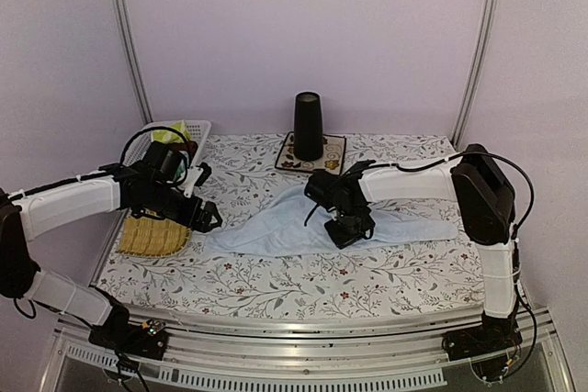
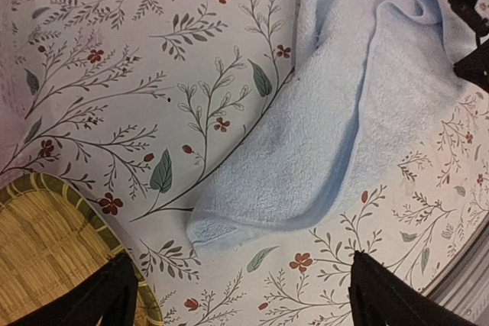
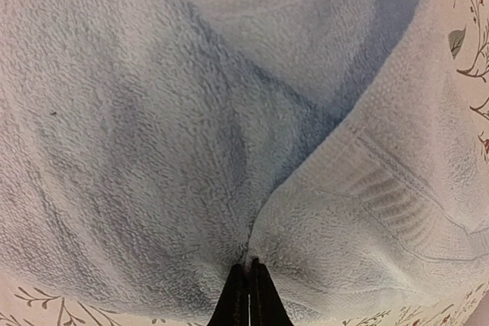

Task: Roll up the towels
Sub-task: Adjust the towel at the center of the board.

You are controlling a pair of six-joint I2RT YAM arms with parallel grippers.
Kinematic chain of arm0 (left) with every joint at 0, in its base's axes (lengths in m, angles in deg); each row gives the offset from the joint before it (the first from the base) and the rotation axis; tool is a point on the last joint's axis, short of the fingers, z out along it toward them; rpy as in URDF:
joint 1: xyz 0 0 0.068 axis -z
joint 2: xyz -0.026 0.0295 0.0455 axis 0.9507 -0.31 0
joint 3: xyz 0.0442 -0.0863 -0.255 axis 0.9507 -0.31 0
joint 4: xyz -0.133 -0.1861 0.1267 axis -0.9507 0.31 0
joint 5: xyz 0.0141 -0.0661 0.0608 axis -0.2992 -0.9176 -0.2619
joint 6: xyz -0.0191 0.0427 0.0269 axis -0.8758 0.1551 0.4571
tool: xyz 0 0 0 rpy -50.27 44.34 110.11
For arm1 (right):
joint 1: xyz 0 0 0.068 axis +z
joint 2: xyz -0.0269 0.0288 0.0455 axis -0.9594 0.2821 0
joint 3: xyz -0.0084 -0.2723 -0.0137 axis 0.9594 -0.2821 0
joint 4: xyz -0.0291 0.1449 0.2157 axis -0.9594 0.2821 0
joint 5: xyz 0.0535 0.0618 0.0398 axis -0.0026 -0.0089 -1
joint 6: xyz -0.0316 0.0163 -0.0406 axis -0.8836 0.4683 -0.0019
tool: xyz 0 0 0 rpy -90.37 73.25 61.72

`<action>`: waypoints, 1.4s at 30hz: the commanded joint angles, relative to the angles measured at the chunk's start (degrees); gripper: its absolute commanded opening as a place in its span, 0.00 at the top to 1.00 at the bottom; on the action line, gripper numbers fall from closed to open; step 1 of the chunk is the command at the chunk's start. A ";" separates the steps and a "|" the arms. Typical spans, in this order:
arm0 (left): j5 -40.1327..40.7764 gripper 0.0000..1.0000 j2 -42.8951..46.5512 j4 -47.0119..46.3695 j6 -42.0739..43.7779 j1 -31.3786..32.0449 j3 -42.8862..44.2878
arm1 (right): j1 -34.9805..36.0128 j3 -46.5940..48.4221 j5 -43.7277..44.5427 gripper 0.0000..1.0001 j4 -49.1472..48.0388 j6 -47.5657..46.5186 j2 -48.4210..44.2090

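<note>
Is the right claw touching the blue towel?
Touching. The right wrist view shows the right claw closed, its tips pinching a crease in the blue towel, with no gap.

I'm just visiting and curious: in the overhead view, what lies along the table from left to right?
From the left: woven straw tray → open left gripper → light blue towel, the right gripper shut on it. The black cup stands behind the towel, so I leave it out.

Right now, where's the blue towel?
In the top view the blue towel lies crumpled across mid-table, its left end beside the straw tray, the right gripper shut on it near its middle.
</note>
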 commanded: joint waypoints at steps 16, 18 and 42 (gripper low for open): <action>-2.38 0.03 -0.21 -1.42 1.16 0.04 0.16 | -2.21 -4.31 2.88 0.98 8.07 4.58 -16.34; -3.28 0.03 -0.09 -1.80 1.56 0.31 -0.01 | -2.33 -6.70 3.11 0.98 11.25 6.57 -20.60; -3.86 0.03 -22.80 -2.09 -2.07 3.00 25.17 | 0.46 -29.69 -7.55 0.98 25.73 44.18 -67.44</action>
